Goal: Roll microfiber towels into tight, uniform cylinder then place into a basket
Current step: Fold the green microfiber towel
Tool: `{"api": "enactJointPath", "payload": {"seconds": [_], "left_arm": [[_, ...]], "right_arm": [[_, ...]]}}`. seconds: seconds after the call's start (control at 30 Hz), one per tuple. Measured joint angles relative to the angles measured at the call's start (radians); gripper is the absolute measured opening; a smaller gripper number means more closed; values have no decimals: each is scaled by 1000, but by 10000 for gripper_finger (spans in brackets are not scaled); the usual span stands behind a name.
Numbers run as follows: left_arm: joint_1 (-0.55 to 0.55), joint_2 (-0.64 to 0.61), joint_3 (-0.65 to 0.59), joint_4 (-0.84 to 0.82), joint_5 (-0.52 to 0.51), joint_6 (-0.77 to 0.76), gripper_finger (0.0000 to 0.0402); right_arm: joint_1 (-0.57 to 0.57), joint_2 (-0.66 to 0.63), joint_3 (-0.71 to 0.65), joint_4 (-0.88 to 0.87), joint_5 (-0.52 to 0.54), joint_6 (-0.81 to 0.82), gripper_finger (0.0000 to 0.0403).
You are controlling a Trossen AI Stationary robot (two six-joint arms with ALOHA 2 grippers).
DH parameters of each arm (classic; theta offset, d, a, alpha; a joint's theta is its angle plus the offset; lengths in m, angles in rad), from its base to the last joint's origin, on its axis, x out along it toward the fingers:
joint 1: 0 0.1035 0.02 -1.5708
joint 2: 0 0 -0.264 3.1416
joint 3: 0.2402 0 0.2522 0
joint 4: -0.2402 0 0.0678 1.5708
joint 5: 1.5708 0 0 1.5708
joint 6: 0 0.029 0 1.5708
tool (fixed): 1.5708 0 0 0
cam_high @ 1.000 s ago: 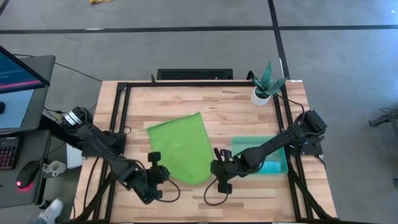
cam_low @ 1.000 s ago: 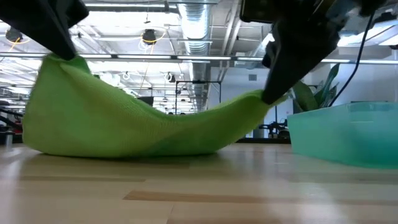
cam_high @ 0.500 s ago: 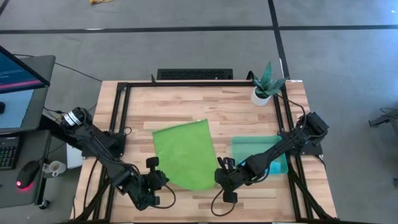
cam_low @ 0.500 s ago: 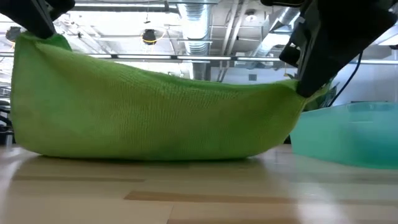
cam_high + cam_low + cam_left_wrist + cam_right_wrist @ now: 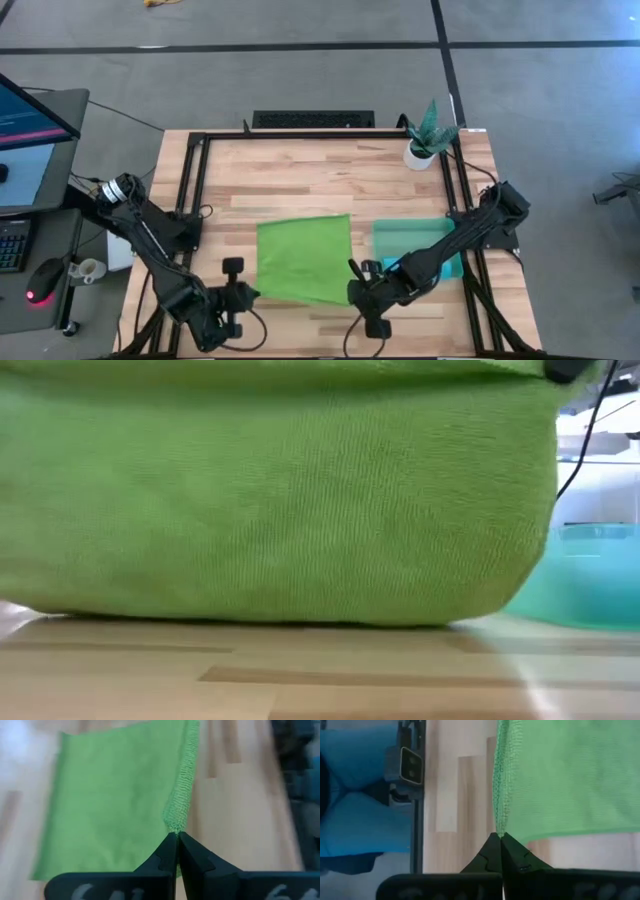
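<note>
Pinching the lime green towel (image 5: 303,258) at its two near corners, both grippers sit at the front edge of the table (image 5: 330,175). The left gripper (image 5: 246,294) has its fingers pressed together on the towel's near left corner; the left wrist view shows the hemmed edge (image 5: 181,790) running straight out from the closed fingertips (image 5: 170,851). The right gripper (image 5: 352,290) is likewise clamped on the near right corner, and the right wrist view shows the stitched edge (image 5: 499,780) meeting the tip of its closed fingers (image 5: 495,851).

The towel lies between the two grippers and extends away from them toward the table's middle, appearing as a roughly square, spread sheet in the high view. In the low view the cloth (image 5: 280,500) fills nearly the whole picture; its lower edge rests on the wood while its upper part rises out of frame. The near corners are therefore raised above the surface and the far part lies on it.

The basket (image 5: 432,265) stands just right of the towel, partly covered by the right arm; its teal wall (image 5: 590,575) shows beside the cloth in the low view. Blue material (image 5: 355,795) is visible in the right wrist view, next to the dark frame rail. A potted plant (image 5: 428,135) stands at the far right corner, well apart from the towel.
</note>
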Motion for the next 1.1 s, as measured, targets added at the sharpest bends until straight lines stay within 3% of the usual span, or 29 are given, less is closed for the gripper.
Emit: {"api": "enactJointPath", "payload": {"seconds": [0.13, 0.3, 0.57, 0.8, 1.1], "left_arm": [[11, 0, 0, -103, -105, -2, 0], [60, 0, 0, -184, -132, -5, 0], [145, 0, -66, -214, -140, -59, 0], [203, 0, -171, -213, -179, -164, 0], [273, 0, -233, -132, -179, -168, 0]], "right_arm": [[-55, 0, 5, -69, 72, -62, 6], [-159, 0, 5, -177, 177, -76, 6], [-278, 21, -2, -135, 175, -127, 6], [-314, 106, -5, -150, 158, -127, 6], [-388, 153, -5, -161, 165, -91, 7]]}}
